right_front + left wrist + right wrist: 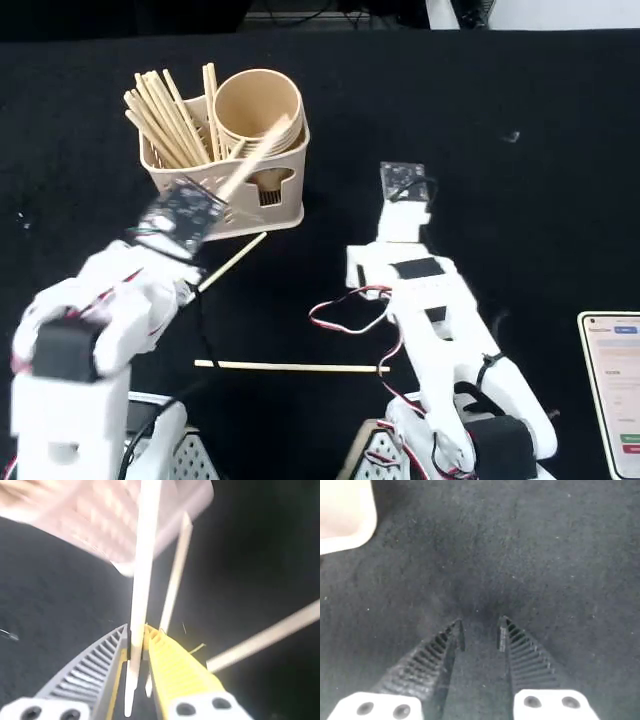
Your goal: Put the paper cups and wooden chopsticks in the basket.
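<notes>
Black cloth [520, 90] covers the whole table. Left arm [100, 310] and right arm [430, 300] stand side by side at the near edge.

Basket [275, 215]: pale plastic, directly ahead of the left gripper [137, 632]. One corner of it lies ahead of the right gripper [480, 632] and off to its left.

Smartphone [612, 385]: flat on the cloth, well apart from the right gripper, on its right and behind.

Paper cups [258, 105]: nested stack, upright in the basket compartment beyond the left gripper's tip.

Bundle of wooden chopsticks [165, 120]: leaning in the basket's other compartment, left of the cups.

Left gripper: jaws clamped on one wooden chopstick [255, 155]. The stick runs forward from the jaws, and its far end is over the cup mouth.

Right gripper: jaws parted, low over bare cloth.

Loose chopstick [235, 260]: on the cloth just beside the left gripper, its far end near the basket foot.

Second loose chopstick [290, 367]: behind both grippers, lying crosswise between the two arms
</notes>
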